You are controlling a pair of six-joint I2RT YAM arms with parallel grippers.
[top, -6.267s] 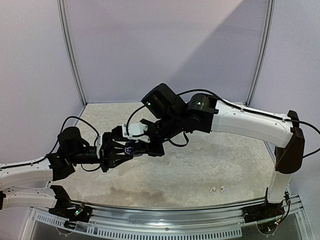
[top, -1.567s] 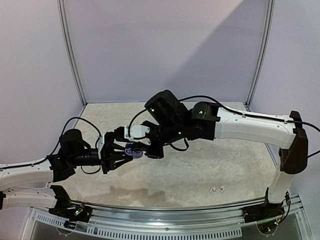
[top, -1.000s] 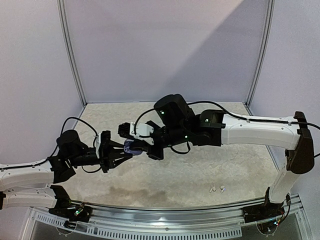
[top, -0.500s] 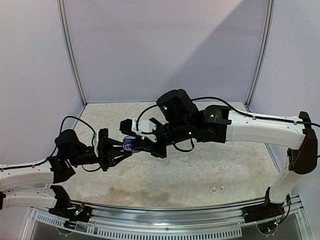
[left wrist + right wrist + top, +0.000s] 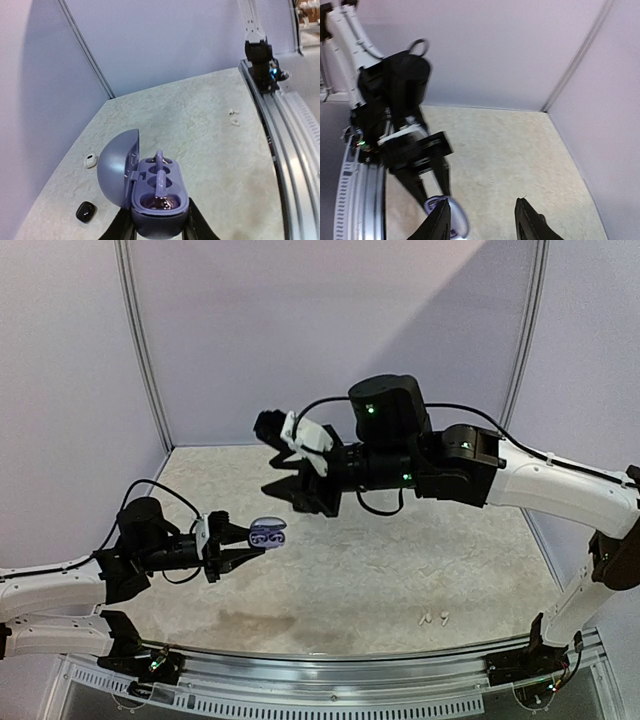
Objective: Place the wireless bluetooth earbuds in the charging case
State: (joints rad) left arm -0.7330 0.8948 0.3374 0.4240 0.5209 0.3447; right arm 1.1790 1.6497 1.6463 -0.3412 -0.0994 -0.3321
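The purple charging case (image 5: pixel 160 192) stands open in the left wrist view, lid (image 5: pixel 117 167) swung to the left. A dark purplish earbud (image 5: pixel 161 202) lies in its near well; what the far well holds I cannot make out. My left gripper (image 5: pixel 160 226) is shut on the case's base and holds it above the table (image 5: pixel 266 533). My right gripper (image 5: pixel 277 462) hangs open and empty, up and behind the case. In the right wrist view its fingers (image 5: pixel 440 222) stand wide apart over the case (image 5: pixel 454 221). The white stemmed earbuds (image 5: pixel 433 619) lie on the table at the front right.
A small white object (image 5: pixel 90 160) and a small black one (image 5: pixel 86 212) lie on the table behind the case. Lilac walls (image 5: pixel 330 330) close in the back and sides. A metal rail (image 5: pixel 350 670) runs along the near edge.
The right gripper has opened, let go at the case and lifted up and away towards the back. The left gripper still holds the case, now slightly lower.
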